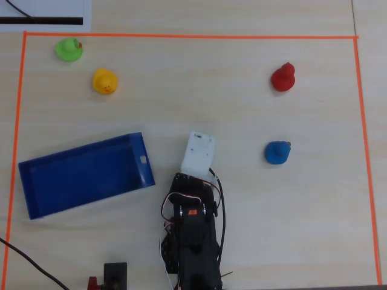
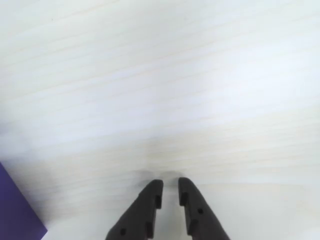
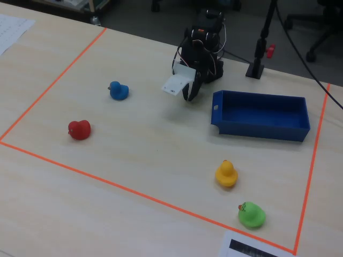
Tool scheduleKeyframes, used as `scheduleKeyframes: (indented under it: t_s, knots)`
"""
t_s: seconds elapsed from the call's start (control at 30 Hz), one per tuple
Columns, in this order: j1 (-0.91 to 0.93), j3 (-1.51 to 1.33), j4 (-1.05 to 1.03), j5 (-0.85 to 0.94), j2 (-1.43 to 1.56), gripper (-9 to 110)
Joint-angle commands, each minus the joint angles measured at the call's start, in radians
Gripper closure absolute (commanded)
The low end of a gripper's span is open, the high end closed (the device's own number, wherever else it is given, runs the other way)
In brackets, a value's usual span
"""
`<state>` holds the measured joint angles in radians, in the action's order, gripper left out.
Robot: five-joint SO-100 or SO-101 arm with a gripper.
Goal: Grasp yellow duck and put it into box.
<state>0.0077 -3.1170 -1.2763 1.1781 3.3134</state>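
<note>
Gripper point(image 2: 170, 192), nearly closed and empty, hangs low over bare desk point(image 2: 160, 90) at the wrist view's bottom centre. Overhead, the yellow duck point(image 1: 104, 81) sits upper left beside the green duck point(image 1: 68, 49), apart from the blue box point(image 1: 84, 175) at left.

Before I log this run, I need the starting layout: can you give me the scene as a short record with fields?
target: yellow duck, beside the green duck
box: blue box, empty
other toys: red duck, blue duck
pincer: pincer nearly shut, holding nothing, over bare table near the box
border: orange tape
</note>
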Motion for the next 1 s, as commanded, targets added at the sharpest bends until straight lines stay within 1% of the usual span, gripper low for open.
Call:
scheduleKeyframes:
  t_s: [0.0,0.13,0.27,0.43,0.53,0.57,0.63,0.67,0.87,0.97]
  knots:
    - [0.000,0.006,-0.026,-0.008,-0.002,101]
    - [0.003,0.006,-0.014,-0.009,-0.018,100]
    - [0.026,0.032,0.091,-0.009,-0.104,99]
    - [0.031,0.109,0.054,0.002,-0.123,98]
    - [0.026,0.256,0.043,-0.005,-0.215,96]
    - [0.020,0.327,0.031,-0.006,-0.256,91]
    - [0.000,0.480,-0.005,-0.008,-0.342,75]
    - [-0.012,0.554,-0.014,-0.008,-0.390,72]
    - [-0.106,0.992,0.029,-0.072,-0.810,59]
    - [-0.178,1.200,0.035,-0.127,-1.034,56]
